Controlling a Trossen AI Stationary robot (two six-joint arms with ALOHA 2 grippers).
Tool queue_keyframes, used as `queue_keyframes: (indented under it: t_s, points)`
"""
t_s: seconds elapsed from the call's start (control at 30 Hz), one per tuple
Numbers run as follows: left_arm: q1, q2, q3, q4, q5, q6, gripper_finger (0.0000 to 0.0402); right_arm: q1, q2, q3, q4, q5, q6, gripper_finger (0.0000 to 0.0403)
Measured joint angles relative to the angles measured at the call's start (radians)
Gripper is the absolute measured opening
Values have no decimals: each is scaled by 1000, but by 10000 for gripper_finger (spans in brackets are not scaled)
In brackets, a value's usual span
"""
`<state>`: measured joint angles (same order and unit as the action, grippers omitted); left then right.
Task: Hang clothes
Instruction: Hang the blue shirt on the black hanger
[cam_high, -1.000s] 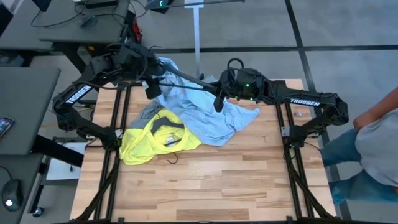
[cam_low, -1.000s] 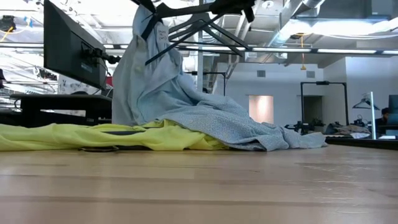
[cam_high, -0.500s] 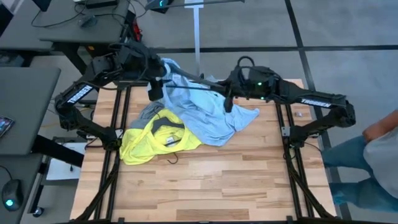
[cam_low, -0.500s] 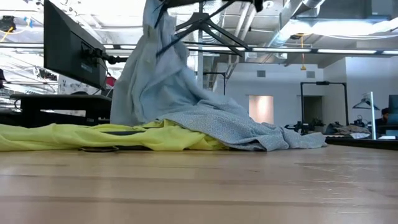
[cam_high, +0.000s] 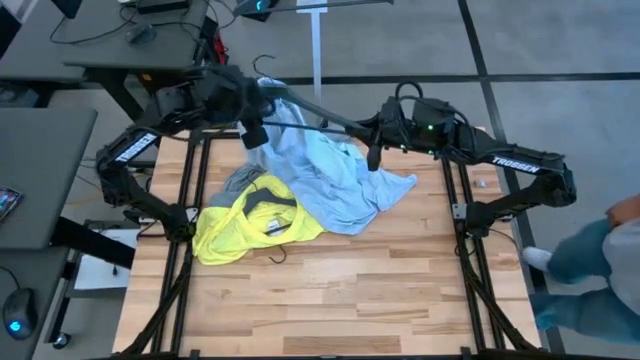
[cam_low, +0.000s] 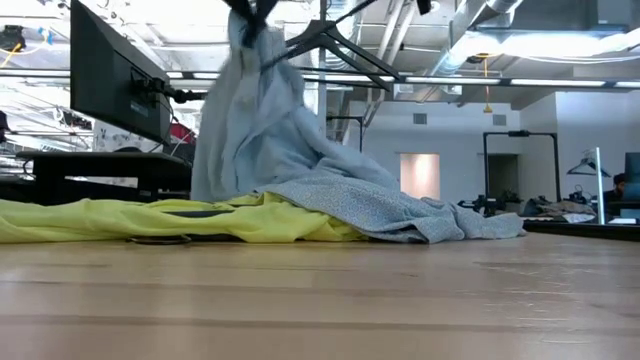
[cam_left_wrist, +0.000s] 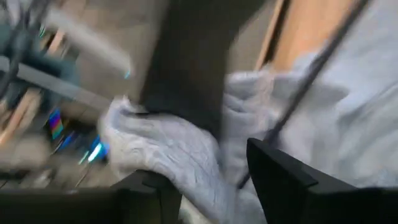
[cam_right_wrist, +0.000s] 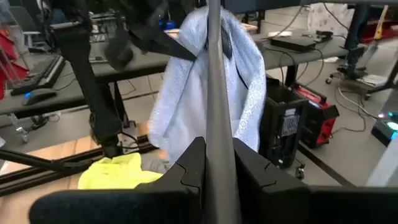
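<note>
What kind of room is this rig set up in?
Most likely a robotics lab or workshop: a wooden worktable, desks with a monitor and a computer tower around it, and exposed ducts overhead in the low view.

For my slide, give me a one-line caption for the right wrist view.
Right gripper shut on a black hanger, the light-blue shirt draped from its far end above the neon-yellow T-shirt.

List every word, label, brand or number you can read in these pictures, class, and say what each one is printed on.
"TROSSEN": white letters on the right arm, high view.
White lettering on the left arm, high view: too small and slanted to read for sure.
Nothing readable shows on the blue shirt, the yellow T-shirt or the hanger.
</note>
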<state>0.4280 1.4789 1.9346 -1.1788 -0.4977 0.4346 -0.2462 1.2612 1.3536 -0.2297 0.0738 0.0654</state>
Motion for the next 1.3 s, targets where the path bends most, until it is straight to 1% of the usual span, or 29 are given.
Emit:
queue_keyframes:
  t_s: [0.13,0.3,0.43,0.53,0.63,0.73,0.8,0.83,0.93,1.07,1.17,1.2,1.23,1.3]
  points:
    - [-4,69,17,-91,-72,-37,143,-3,0,1,-17,-11,12,30]
    - [-18,157,105,-175,-86,-33,145,-9,0,1,-28,3,16,30]
    - [-43,149,152,-182,-79,-33,145,-11,-1,1,-42,-6,7,30]
    - [-55,109,172,-203,-64,-86,144,-8,-4,1,-101,-13,2,30]
    - [-52,51,171,-226,18,-178,142,-15,-19,1,-179,-13,26,30]
    - [-27,-8,137,-212,162,-270,141,-20,-20,-9,-291,-9,68,30]
    - [-20,-46,88,-175,201,-320,141,-10,-20,-87,-292,-5,110,30]
    - [-21,-67,57,-147,207,-339,140,-2,-20,-142,-263,-19,144,30]
    - [-24,-131,-40,-79,210,-385,140,25,-32,-313,-80,-75,254,30]
    - [-28,-187,-158,-40,210,-453,140,75,-58,-499,100,-70,389,30]
    - [-46,-199,-215,-33,211,-496,140,117,-61,-594,88,-73,459,30]
    - [-51,-199,-223,-32,212,-501,140,128,-61,-612,56,-80,482,31]
    - [-56,-198,-226,-33,214,-501,140,136,-61,-624,2,-90,499,37]
    - [-73,-186,-225,-24,229,-492,140,149,-61,-634,-157,-91,534,61]
